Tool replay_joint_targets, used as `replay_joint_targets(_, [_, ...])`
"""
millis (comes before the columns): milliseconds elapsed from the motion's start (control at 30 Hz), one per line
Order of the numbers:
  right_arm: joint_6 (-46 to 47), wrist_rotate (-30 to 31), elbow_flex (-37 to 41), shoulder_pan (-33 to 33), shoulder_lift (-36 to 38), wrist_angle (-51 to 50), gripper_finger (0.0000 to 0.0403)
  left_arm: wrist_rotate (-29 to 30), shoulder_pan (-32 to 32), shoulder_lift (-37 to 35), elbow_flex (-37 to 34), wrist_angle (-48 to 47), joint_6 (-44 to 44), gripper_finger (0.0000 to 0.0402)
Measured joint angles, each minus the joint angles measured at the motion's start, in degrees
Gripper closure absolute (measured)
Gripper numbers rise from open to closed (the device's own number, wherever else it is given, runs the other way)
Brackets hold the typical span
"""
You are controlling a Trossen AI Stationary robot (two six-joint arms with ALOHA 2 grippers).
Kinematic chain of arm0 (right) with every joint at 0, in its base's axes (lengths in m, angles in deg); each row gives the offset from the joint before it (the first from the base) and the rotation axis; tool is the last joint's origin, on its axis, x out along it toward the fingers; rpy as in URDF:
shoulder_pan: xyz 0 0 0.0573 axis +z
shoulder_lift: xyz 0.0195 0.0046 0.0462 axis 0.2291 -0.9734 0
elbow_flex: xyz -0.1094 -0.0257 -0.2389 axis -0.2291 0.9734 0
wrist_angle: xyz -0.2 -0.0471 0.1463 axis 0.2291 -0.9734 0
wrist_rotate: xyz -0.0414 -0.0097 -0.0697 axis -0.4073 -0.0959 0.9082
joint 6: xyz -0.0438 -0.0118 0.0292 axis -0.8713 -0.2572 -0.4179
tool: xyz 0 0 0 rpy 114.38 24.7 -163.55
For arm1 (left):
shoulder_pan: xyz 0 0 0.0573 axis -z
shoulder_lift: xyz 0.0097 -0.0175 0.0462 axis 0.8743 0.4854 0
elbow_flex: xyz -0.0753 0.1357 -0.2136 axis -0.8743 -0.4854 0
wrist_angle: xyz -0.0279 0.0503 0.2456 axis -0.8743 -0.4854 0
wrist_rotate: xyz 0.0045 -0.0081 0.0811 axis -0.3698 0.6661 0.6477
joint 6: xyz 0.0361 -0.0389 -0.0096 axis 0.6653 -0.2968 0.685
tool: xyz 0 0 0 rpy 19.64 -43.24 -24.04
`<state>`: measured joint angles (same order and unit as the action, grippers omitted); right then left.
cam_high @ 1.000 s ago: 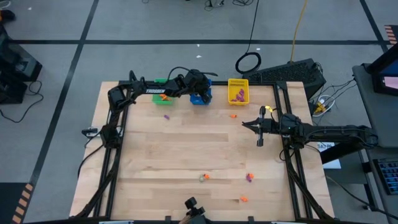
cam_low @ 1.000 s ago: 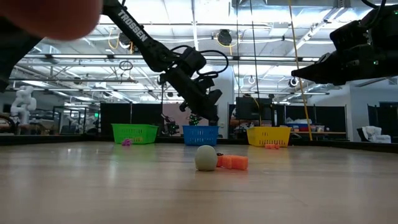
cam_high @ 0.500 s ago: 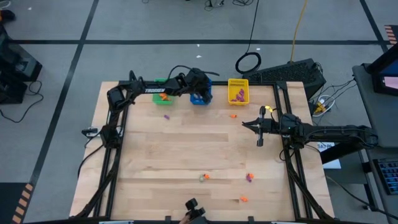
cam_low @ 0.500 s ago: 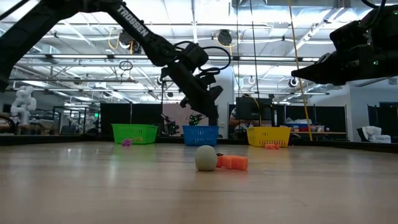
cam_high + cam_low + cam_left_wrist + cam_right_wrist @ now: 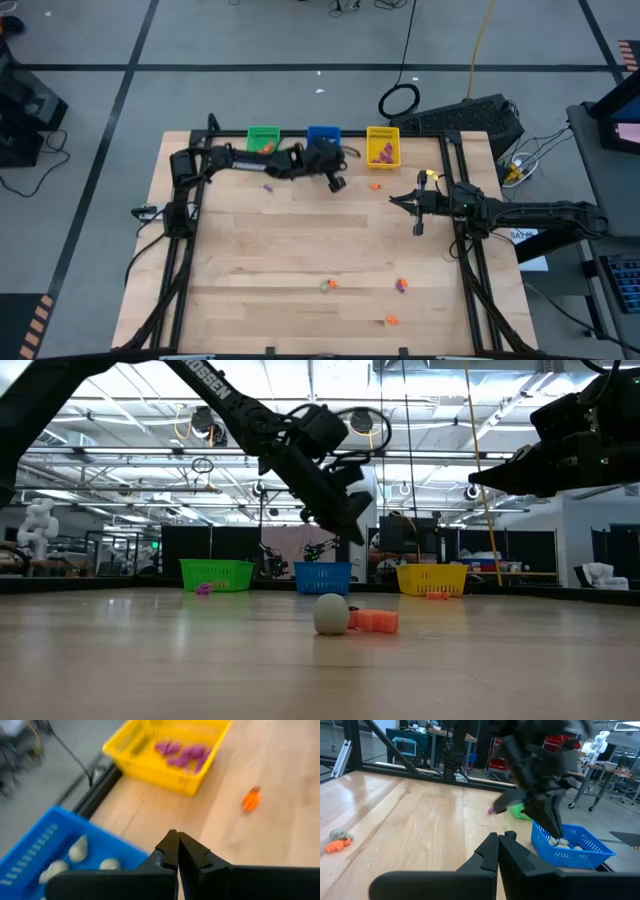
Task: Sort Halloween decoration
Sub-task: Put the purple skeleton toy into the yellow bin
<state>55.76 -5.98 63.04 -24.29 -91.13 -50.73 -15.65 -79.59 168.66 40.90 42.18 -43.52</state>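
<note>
Robotics lab: overhead trusses (image 5: 420, 430), workbenches.

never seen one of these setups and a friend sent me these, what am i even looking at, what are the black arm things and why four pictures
It is one moment seen by four cameras. The overhead picture shows a wooden table with two dark robot arms. The level picture is taken from the table top. The other two come from cameras on each arm's wrist, looking past its own two fingers.

The left gripper hangs above the table just in front of the blue bin, fingers shut and empty. The right gripper waits at the right side, also shut and empty.

Three small bins stand along the far edge: the green bin, the blue one holding pale trinkets, and the yellow bin holding purple trinkets. A few tiny orange, purple and pale pieces still lie loose on the wood, such as an orange piece near the yellow bin.
</note>
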Motion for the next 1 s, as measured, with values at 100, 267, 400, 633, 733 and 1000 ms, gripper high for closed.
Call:
replay_joint_targets(100, [0.0,0.0,0.0,0.0,0.0,0.0,0.0403,2.3,2.7,-0.1,-3.2,5.7,-0.9,0.0392])
replay_joint_targets(267, [0.0,0.0,0.0,0.0,0.0,0.0,0.0403,2.4,7.0,-0.1,-7.4,12.5,-1.6,0.0391])
replay_joint_targets(400, [0.0,0.0,0.0,0.0,0.0,0.0,0.0403,2.4,9.6,-0.1,-9.8,14.8,-2.8,0.0391])
replay_joint_targets(633, [0.0,0.0,0.0,0.0,0.0,0.0,0.0403,2.4,14.1,-0.1,-10.7,15.1,-3.0,0.0391])
replay_joint_targets(733, [0.0,0.0,0.0,0.0,0.0,0.0,0.0403,2.4,15.5,-0.8,-10.8,14.6,-3.0,0.0391])
replay_joint_targets(1000, [0.0,0.0,0.0,0.0,0.0,0.0,0.0403,2.4,18.6,-0.9,-16.9,27.9,-5.5,0.0392])
